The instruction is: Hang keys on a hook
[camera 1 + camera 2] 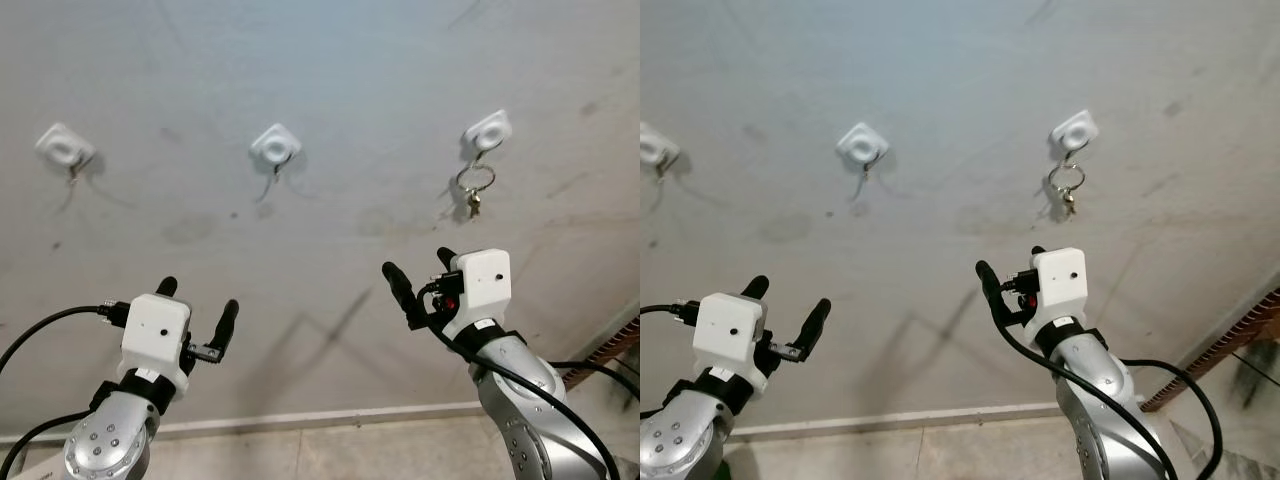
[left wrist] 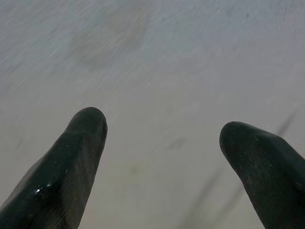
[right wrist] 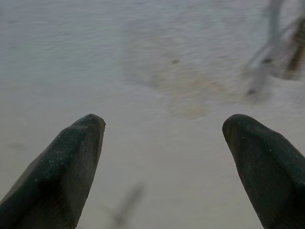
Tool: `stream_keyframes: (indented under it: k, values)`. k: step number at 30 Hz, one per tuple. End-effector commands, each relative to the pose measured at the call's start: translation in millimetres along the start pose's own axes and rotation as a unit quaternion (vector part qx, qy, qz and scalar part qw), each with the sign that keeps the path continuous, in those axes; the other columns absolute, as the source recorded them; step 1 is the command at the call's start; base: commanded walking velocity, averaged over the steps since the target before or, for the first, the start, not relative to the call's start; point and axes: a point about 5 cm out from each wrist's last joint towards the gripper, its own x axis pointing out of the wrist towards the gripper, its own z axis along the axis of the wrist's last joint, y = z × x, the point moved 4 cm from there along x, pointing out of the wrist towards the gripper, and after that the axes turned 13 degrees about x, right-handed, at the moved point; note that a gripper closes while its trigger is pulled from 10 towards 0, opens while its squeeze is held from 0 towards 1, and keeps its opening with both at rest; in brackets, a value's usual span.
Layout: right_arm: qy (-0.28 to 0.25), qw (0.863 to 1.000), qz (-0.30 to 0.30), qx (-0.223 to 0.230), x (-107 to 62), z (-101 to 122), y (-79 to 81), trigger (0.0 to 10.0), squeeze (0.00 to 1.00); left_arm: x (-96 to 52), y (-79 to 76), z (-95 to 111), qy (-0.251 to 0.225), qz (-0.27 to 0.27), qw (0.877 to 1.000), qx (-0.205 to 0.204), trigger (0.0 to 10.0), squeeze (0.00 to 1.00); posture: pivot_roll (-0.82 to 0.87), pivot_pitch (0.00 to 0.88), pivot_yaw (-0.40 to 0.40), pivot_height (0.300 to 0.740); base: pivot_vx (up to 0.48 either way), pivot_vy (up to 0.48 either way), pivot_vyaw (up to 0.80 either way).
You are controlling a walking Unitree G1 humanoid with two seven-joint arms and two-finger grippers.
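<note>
- Right gripper (image 1: 422, 275): two long black fingers spread apart, nothing between them; white boxy wrist housing on a silver arm with black cable. Raised before the wall, below and a little left of the right-hand hook, well apart from it.
- Left gripper (image 1: 198, 305): fingers likewise parted and empty; same white housing, silver arm. Held low before the wall, below the span between the left and middle hooks.
- Fingertips (image 3: 71, 157): matt black, rounded, faintly speckled, seen against bare plaster in the right wrist view.
- Keys (image 1: 474, 203): small brassy key on a thin bright metal ring, hanging from the right-hand hook, resting against the wall.
- Right-hand hook (image 1: 488, 131): white, squarish moulded plate with rounded centre, fixed to the wall near its right edge.
- Middle hook (image 1: 275, 146) and left hook (image 1: 64, 147): same pattern; each carries only a short dark prong.
- Wall (image 1: 330, 60): grey, scuffed, blotchy; pale skirting along the bottom edge.
- Status: keys appear already hung; judged complete, only withdrawal of the arms remaining.
</note>
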Motion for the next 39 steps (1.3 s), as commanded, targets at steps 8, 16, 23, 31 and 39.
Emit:
stream_keyframes:
  k: [8, 16, 23, 31, 39]
  values:
    - [-0.002, 1.0, -0.004, -0.003, -0.3, 1.3, -2.2, 10.0, 0.0, -0.5, 0.6, -1.4, 0.003, -0.002, 1.0, 0.005, 10.0, 0.0, 0.12, 0.0, 0.01, 0.74, -0.338, 0.0, 0.0]
    - [-0.004, 1.0, -0.004, -0.003, 0.7, 2.3, -2.1, 10.0, 0.0, -0.4, -0.9, -1.4, 0.001, -0.005, 1.0, 0.004, 10.0, 0.0, 0.12, 0.0, 0.013, 0.74, -0.337, 0.0, 0.0]
    - [-0.005, 1.0, -0.005, -0.002, 0.2, 1.6, -2.0, 10.0, 0.0, 0.4, -1.4, -1.1, 0.0, -0.007, 1.0, 0.004, 10.0, 0.0, 0.12, 0.0, 0.015, 0.74, -0.333, 0.0, 0.0]
    - [-0.012, 1.0, -0.013, -0.006, 2.1, 3.8, -2.9, 10.0, 0.0, 2.0, -3.9, -0.7, -0.002, -0.01, 1.0, 0.002, 10.0, 0.0, 0.11, 0.0, 0.018, 0.74, -0.33, 0.0, 0.0]
    - [-0.017, 1.0, -0.011, 0.001, 5.3, 4.7, 2.4, 10.0, 0.0, 2.8, -4.0, 0.0, -0.004, -0.012, 1.0, 0.001, 10.0, 0.0, 0.11, 0.0, 0.015, 0.74, -0.315, 0.0, 0.0]
